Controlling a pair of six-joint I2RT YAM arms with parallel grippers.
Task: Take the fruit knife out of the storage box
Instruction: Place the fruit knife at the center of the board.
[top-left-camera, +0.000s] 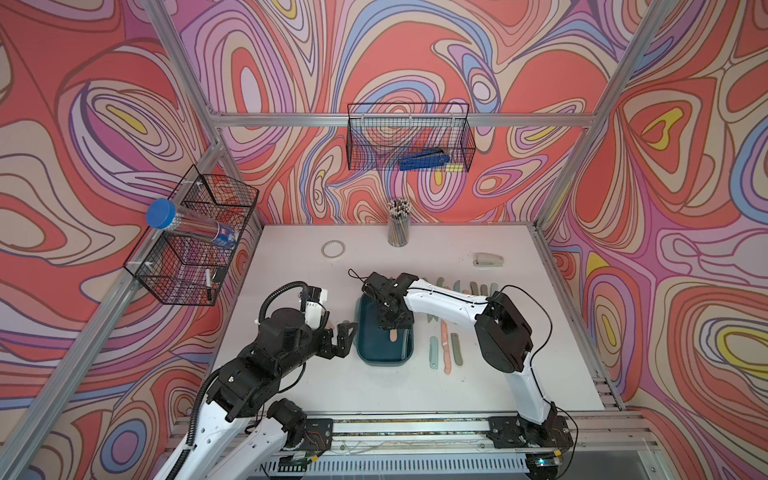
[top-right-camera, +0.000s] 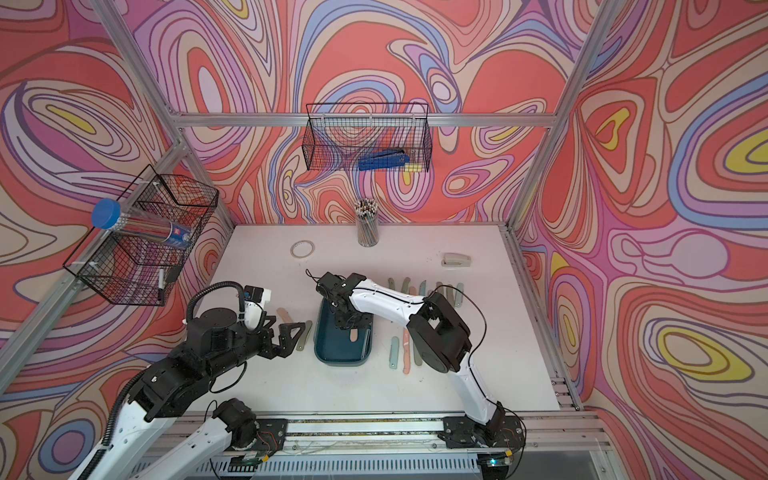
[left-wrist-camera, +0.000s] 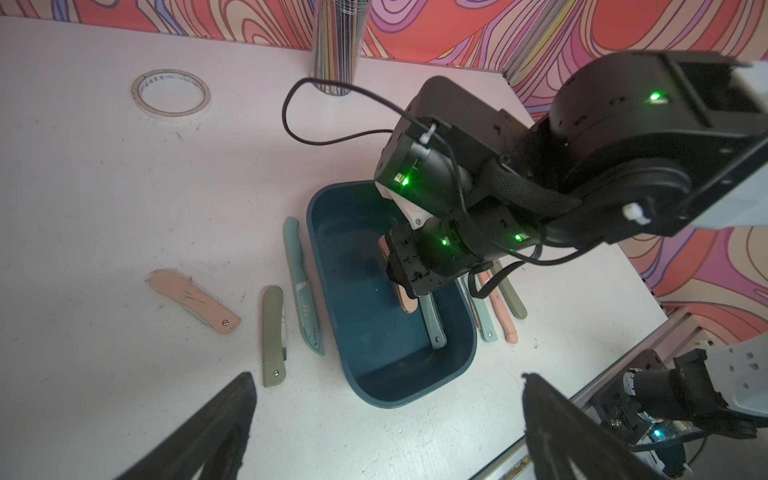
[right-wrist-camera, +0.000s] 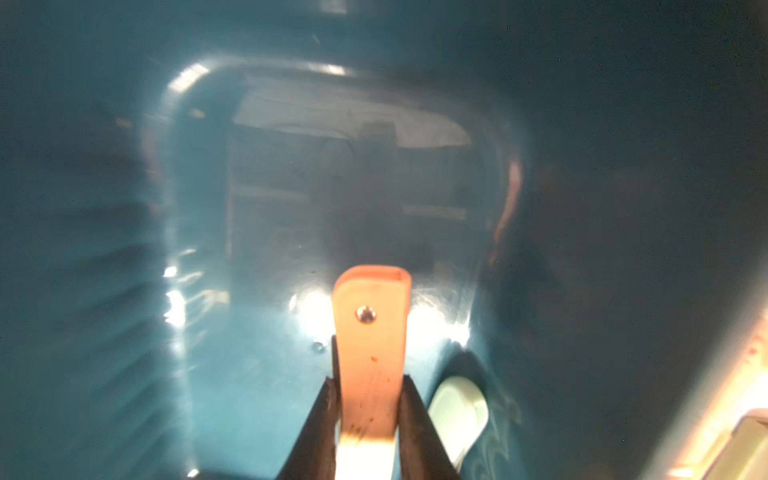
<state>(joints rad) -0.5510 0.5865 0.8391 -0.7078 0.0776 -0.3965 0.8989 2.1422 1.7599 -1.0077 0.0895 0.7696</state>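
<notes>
Tabletop (top-left-camera: 415, 390), contents as found.
- Box (top-left-camera: 382, 353): stood mid-tabletop, toward the front.
- In box: knife (right-wrist-camera: 370, 316), gripped by right claw (right-wrist-camera: 368, 384). Spare knife (left-wrist-camera: 434, 324) lay beside it, along the right wall.
- Left of box: three knives (left-wrist-camera: 273, 336), the nearest just beside the wall. Left claw (top-left-camera: 344, 340) hung there too.
- Right of box: three more knives (top-left-camera: 445, 347), side by side.
- Behind those: knife row (top-left-camera: 457, 286), partly under the right arm.
- Rear: tape (top-left-camera: 333, 249) to the left, cup (top-left-camera: 398, 230) in the centre, stapler (top-left-camera: 489, 261) to the right.
- Off the tabletop: back basket (top-left-camera: 409, 137) hung on the rear rail, side basket (top-left-camera: 195, 237) on the left rail.
</notes>
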